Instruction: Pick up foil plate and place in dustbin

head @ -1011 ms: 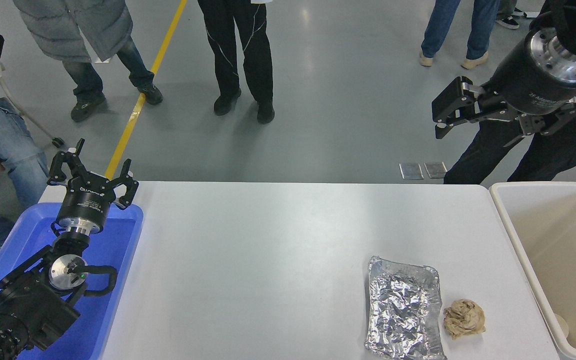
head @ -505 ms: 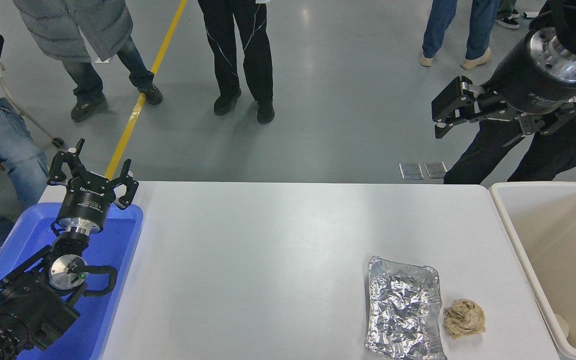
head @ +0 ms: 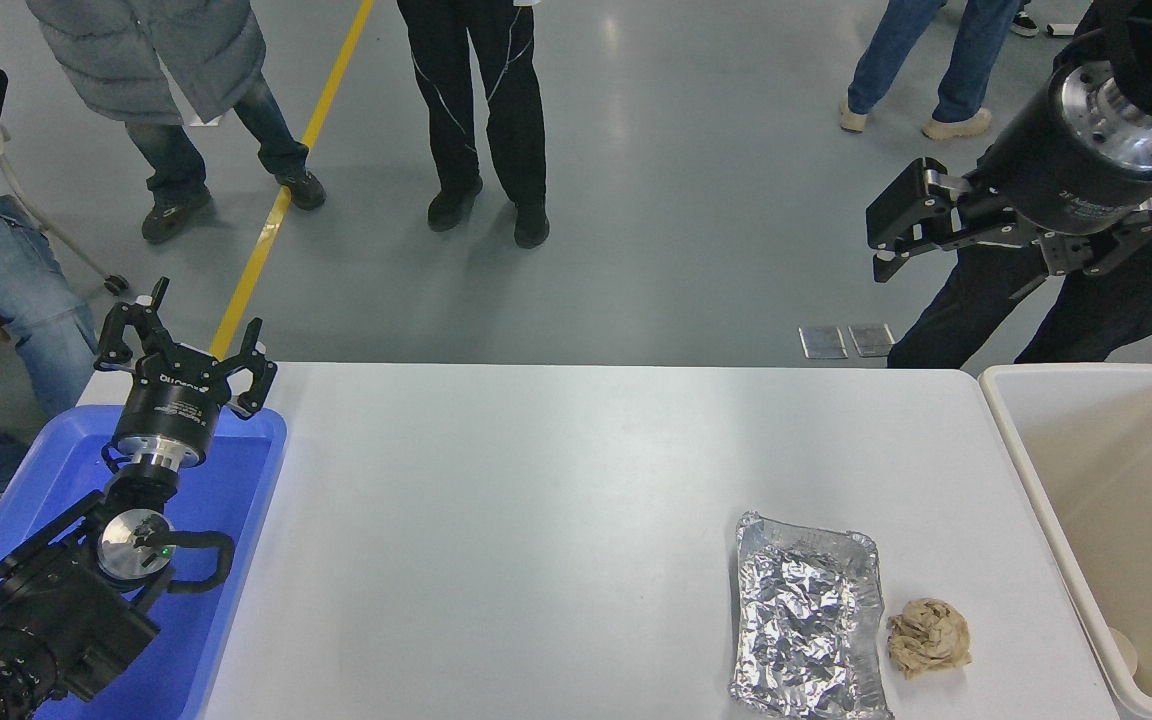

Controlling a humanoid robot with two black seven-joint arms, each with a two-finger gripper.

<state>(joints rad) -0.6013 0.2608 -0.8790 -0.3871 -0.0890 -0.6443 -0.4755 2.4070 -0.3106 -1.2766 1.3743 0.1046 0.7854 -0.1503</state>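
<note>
The foil plate [head: 808,618] lies flat on the white bench [head: 536,520], toward its near right corner, its crinkled silver inside facing up and its long side running away from the robot. Just beside it on the right, apart from its rim by a narrow strip of bench, sits a crumpled brown paper ball [head: 928,636]. Further right, past the bench's edge, stands the dustbin [head: 1021,440], cream with a thick pale rim; most of its smooth inside looks bare, though something small and pale shows low in the near corner, and I cannot tell what it is.

The right pincer [head: 891,225] is held high, well above and beyond the bench's far right corner, pointing down, well apart from the plate. Its fingers stand spread with nothing between them.

The left pincer [head: 183,340] is parked at the lower left, over the far end of a blue tray [head: 246,500]; its fingers are likewise spread and hold nothing.

Beyond the bench several people stand on the grey floor, one in a grey padded coat [head: 151,45], one in black trousers [head: 481,90], and another is seated at the left edge.
</note>
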